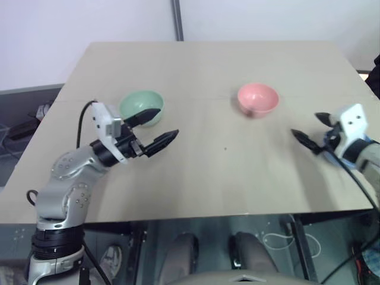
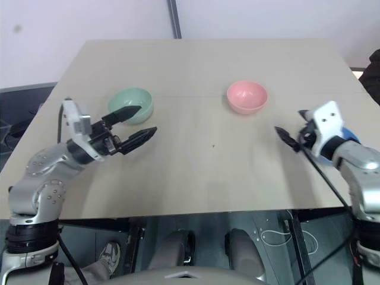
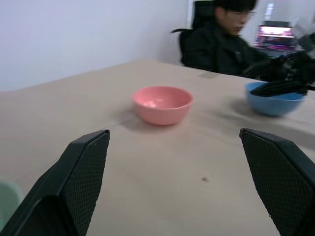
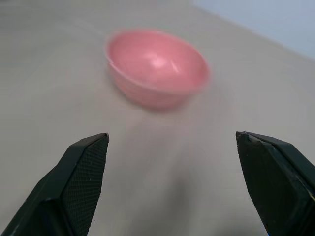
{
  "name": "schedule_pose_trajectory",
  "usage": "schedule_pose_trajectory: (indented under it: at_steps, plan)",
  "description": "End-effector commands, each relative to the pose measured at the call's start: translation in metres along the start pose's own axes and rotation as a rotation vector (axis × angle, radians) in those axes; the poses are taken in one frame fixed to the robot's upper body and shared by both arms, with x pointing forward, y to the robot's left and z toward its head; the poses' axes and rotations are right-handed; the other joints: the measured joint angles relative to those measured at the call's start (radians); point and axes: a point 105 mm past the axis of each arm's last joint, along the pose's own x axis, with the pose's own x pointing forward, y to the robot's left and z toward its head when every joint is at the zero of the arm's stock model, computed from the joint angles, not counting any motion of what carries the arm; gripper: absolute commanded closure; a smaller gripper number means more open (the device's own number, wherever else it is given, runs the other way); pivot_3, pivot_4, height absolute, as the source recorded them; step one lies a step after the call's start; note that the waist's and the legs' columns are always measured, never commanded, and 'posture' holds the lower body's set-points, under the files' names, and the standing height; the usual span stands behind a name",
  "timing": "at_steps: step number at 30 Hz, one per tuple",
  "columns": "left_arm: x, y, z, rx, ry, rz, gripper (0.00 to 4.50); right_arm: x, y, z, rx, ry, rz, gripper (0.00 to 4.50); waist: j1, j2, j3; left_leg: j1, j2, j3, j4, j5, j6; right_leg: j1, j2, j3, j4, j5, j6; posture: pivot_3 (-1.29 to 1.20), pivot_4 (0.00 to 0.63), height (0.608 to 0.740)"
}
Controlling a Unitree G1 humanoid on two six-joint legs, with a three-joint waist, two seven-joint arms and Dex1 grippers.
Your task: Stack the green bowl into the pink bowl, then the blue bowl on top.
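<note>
— What was seen on the counter (image 1: 202, 178)?

— A smooth, matte beige top was seen, with three plain round bowls set on it. The green bowl (image 1: 141, 105) was placed at the left, the pink bowl (image 1: 257, 98) upright near the middle, well apart from it.

— And the blue bowl (image 3: 273, 98)?

— It was found at the right edge, partly hidden behind the right tool (image 1: 310, 130).

— How were the tools held?

— The left tool (image 1: 153, 127) was held released just beside the green bowl, its black ribbed fingers spread. The right tool was likewise spread wide, nothing grasped.

blue bowl (image 2: 349, 138) mostly hidden behind right claw (image 2: 292, 132), pink bowl (image 4: 156, 68) blurred
</note>
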Motion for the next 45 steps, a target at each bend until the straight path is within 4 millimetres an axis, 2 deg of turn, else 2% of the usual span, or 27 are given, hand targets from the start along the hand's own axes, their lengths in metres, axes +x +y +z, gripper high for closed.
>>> schedule_pose_trajectory:
  at_steps: [1, 6, 11, 14, 17, 18, 19, 20, 22, 23, 26, 30, 33, 36, 37, 39, 41, 43, 45]
  plan:
    - [-0.002, -0.007, 0.010, 0.038, -0.038, -0.014, 0.04, 0.038, 0.010, -0.001, -0.082, -0.023, 0.098, 0.00, -0.002, 0.000, 0.000, -0.001, 0.000, 0.000, 0.000, 0.000, 0.000, 0.000, -0.001, 0.000, 0.000, 0.000, 0.000, 0.00, 0.150, 0.740]
    - [-0.013, -0.016, 0.012, 0.026, -0.041, -0.062, 0.04, 0.084, 0.005, -0.002, -0.203, 0.016, 0.158, 0.00, -0.001, 0.000, 0.001, -0.007, -0.001, 0.001, -0.001, 0.001, -0.002, -0.008, -0.003, 0.000, 0.000, 0.000, 0.000, 0.00, 0.150, 0.740]
    - [-0.021, -0.019, 0.013, 0.044, -0.041, -0.034, 0.04, 0.106, -0.001, 0.000, -0.328, 0.067, 0.182, 0.00, -0.001, 0.000, 0.001, -0.008, -0.002, 0.001, -0.001, 0.002, -0.004, -0.009, -0.005, 0.000, 0.000, 0.000, 0.000, 0.00, 0.150, 0.740]
    - [-0.025, -0.022, 0.012, 0.047, -0.040, -0.016, 0.00, 0.110, -0.002, 0.005, -0.330, 0.058, 0.202, 0.82, -0.001, 0.000, 0.001, -0.009, -0.002, 0.001, -0.001, 0.002, -0.004, -0.009, -0.005, 0.000, 0.000, 0.000, 0.000, 0.00, 0.150, 0.740]
    - [-0.027, -0.024, 0.012, 0.046, -0.041, -0.002, 0.00, 0.111, -0.002, 0.004, -0.383, 0.063, 0.221, 2.39, 0.000, 0.000, 0.001, -0.009, -0.002, 0.001, -0.001, 0.002, -0.004, -0.009, -0.006, 0.000, 0.000, 0.000, 0.000, 0.00, 0.150, 0.740]
    - [-0.028, -0.024, 0.011, 0.046, -0.040, 0.002, 0.00, 0.111, -0.001, 0.005, -0.404, 0.060, 0.227, 2.61, -0.001, 0.000, 0.001, -0.009, -0.002, 0.001, -0.001, 0.002, -0.003, -0.009, -0.006, 0.000, 0.000, 0.000, 0.000, 0.00, 0.150, 0.740]
    - [-0.028, -0.025, 0.011, 0.046, -0.039, 0.003, 0.00, 0.112, -0.001, 0.006, -0.422, 0.055, 0.230, 3.04, -0.003, 0.000, 0.001, -0.009, -0.002, 0.001, -0.001, 0.000, -0.001, -0.009, -0.006, 0.000, 0.001, 0.000, 0.000, 0.00, 0.150, 0.740]
    - [-0.029, -0.025, 0.010, 0.045, -0.039, 0.005, 0.00, 0.112, 0.000, 0.009, -0.444, 0.044, 0.230, 3.65, -0.004, 0.000, 0.001, -0.008, -0.002, 0.001, -0.001, 0.000, -0.001, -0.009, -0.006, 0.000, 0.001, 0.000, 0.000, 0.00, 0.150, 0.740]
    - [-0.029, -0.025, 0.008, 0.048, -0.032, 0.009, 0.00, 0.113, 0.003, 0.018, -0.520, 0.011, 0.239, 4.40, -0.004, 0.001, 0.001, -0.008, -0.002, 0.001, -0.001, 0.000, -0.001, -0.009, -0.006, 0.000, 0.002, 0.000, -0.001, 0.00, 0.150, 0.740]
    - [-0.029, -0.024, 0.006, 0.057, -0.022, 0.009, 0.00, 0.111, 0.007, 0.026, -0.581, -0.021, 0.263, 4.49, -0.005, 0.001, 0.001, -0.008, -0.002, 0.001, -0.001, 0.000, -0.001, -0.009, -0.006, 0.000, 0.002, 0.000, -0.001, 0.00, 0.150, 0.740]
    - [-0.030, -0.023, 0.001, 0.063, -0.001, 0.013, 0.00, 0.100, 0.026, 0.039, -0.644, -0.077, 0.380, 4.49, -0.005, 0.001, 0.001, -0.009, -0.002, 0.002, -0.001, 0.000, -0.001, -0.012, -0.005, 0.001, 0.004, 0.000, -0.001, 0.00, 0.150, 0.740]
    - [-0.032, -0.011, -0.003, 0.066, 0.020, 0.060, 0.00, 0.066, 0.064, 0.044, -0.647, -0.081, 0.586, 4.49, 0.001, 0.001, 0.001, -0.010, -0.002, 0.001, -0.001, 0.000, 0.000, -0.013, -0.006, 0.000, 0.005, 0.000, -0.001, 0.00, 0.150, 0.740]
    - [-0.032, 0.005, -0.004, 0.083, 0.039, 0.139, 0.00, 0.047, 0.081, 0.036, -0.623, -0.022, 0.650, 4.49, 0.018, 0.001, 0.001, -0.011, -0.002, -0.001, -0.001, 0.000, 0.000, -0.013, -0.006, -0.001, 0.004, 0.000, -0.001, 0.00, 0.150, 0.740]
    - [-0.030, 0.012, -0.005, 0.118, 0.056, 0.148, 0.00, 0.038, 0.094, 0.016, -0.601, 0.075, 0.716, 4.49, 0.021, 0.001, 0.001, -0.011, -0.003, 0.000, 0.001, 0.000, 0.000, -0.013, -0.007, -0.001, 0.007, 0.000, -0.001, 0.00, 0.150, 0.740]
    - [-0.029, 0.013, -0.005, 0.120, 0.057, 0.147, 0.00, 0.036, 0.094, 0.010, -0.606, 0.101, 0.725, 3.64, 0.021, 0.001, 0.001, -0.010, -0.003, 0.000, 0.001, 0.000, 0.000, -0.013, -0.007, -0.001, 0.008, 0.000, -0.001, 0.00, 0.150, 0.740]
    - [-0.028, 0.015, -0.004, 0.134, 0.061, 0.149, 0.00, 0.035, 0.096, 0.009, -0.584, 0.116, 0.734, 2.90, 0.021, 0.001, 0.001, -0.009, -0.003, 0.000, 0.001, 0.000, 0.000, -0.013, -0.007, -0.001, 0.008, 0.000, -0.001, 0.00, 0.150, 0.740]
    - [-0.026, 0.019, -0.001, 0.153, 0.062, 0.159, 0.00, 0.039, 0.094, 0.023, -0.565, 0.071, 0.683, 1.80, 0.020, 0.001, 0.001, -0.009, -0.003, 0.000, 0.001, 0.000, 0.000, -0.013, -0.007, -0.001, 0.009, 0.000, -0.001, 0.00, 0.150, 0.740]
    - [-0.026, 0.027, -0.002, 0.238, 0.117, 0.219, 0.00, 0.036, 0.090, 0.038, -0.538, 0.034, 0.637, 0.94, 0.020, 0.001, 0.001, -0.009, -0.003, 0.000, 0.001, 0.000, 0.000, -0.013, -0.006, -0.001, 0.010, 0.000, -0.001, 0.00, 0.150, 0.740]
    - [-0.026, 0.033, -0.005, 0.345, 0.195, 0.266, 0.00, 0.027, 0.091, 0.053, -0.467, -0.007, 0.634, 0.94, 0.021, 0.001, 0.001, -0.010, -0.003, 0.000, 0.001, 0.000, 0.000, -0.014, -0.006, -0.001, 0.010, 0.000, -0.001, 0.00, 0.150, 0.740]
